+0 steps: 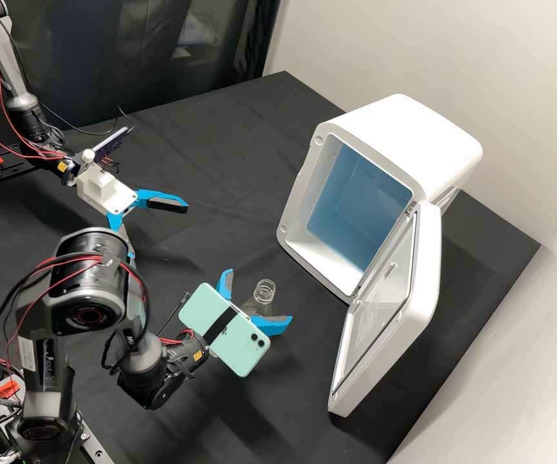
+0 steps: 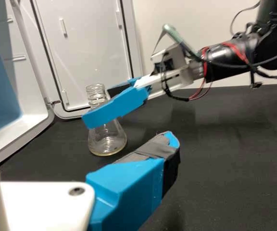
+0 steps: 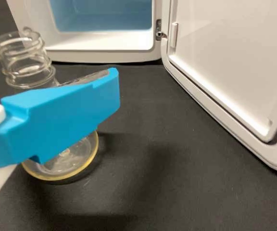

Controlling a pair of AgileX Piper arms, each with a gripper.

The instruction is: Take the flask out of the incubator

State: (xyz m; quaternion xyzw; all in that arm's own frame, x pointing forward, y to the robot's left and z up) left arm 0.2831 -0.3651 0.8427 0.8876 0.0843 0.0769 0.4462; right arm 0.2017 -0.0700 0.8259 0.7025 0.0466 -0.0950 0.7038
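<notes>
Blue fingers of the left pincer (image 1: 156,229) spread wide above the table (image 1: 227,161). The right pincer (image 1: 258,298) gapes around the upright flask (image 1: 266,288), which stands on the table outside the open incubator (image 1: 420,142).

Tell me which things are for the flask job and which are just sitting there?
For the job:
- flask, standing on the bench
- incubator
- its open door
- right gripper, open around the flask

Just sitting there:
- left gripper, open, off to the side
- black bench
</notes>
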